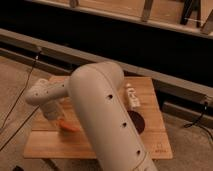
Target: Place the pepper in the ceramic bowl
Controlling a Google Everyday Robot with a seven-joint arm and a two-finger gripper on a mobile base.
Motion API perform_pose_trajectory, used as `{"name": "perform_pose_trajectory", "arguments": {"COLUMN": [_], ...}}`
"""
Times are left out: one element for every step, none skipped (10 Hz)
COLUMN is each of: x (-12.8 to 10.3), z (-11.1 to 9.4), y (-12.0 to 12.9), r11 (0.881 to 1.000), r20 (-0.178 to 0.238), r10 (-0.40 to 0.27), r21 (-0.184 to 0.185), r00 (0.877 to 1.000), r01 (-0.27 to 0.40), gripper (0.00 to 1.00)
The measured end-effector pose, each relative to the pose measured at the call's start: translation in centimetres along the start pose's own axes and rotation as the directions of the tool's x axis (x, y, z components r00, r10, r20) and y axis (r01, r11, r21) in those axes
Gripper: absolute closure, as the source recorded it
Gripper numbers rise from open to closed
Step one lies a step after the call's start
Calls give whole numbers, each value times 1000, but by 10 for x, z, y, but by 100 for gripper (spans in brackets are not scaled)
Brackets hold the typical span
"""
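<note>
I am seeing the pincer [53,114] in the camera view hanging low over the left part of the wooden tabletop [150,87], at the end of the pale forearm that is reaching down from the elbow [39,93] on the left. I cannot tell how wide the pincer is standing, as its tip is merging with the wood beneath it. The pepper [70,127] is showing right by the pincer's tip, to its lower right, and I cannot tell whether the two are touching. The big upper arm [105,115] is crossing the middle and hiding part of the ceramic bowl [137,121], which is sitting on the right half, well apart from the pepper. A white object [132,97] is lying just behind the bowl; its dark markings are giving me nothing readable. A faint mark [160,148] is showing near the front right corner, also unreadable.
</note>
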State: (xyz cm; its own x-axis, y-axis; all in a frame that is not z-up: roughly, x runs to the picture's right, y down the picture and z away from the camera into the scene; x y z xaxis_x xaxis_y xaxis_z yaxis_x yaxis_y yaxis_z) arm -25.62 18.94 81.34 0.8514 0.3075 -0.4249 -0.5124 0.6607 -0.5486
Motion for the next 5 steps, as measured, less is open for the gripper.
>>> {"name": "perform_pose_trajectory", "arguments": {"x": [5, 11, 17, 24, 31], "z": [-8, -16, -22, -29, -34], "y": [-2, -3, -5, -6, -7], "r11": [1000, 999, 999, 998, 996], "r20": [7, 15, 23, 33, 40], "r10": [14, 30, 46, 63, 79], "r21": [5, 10, 14, 19, 23], "r00": [1000, 999, 999, 997, 996], "r01": [-14, -30, -46, -64, -80], "gripper": [100, 100, 100, 100, 100]}}
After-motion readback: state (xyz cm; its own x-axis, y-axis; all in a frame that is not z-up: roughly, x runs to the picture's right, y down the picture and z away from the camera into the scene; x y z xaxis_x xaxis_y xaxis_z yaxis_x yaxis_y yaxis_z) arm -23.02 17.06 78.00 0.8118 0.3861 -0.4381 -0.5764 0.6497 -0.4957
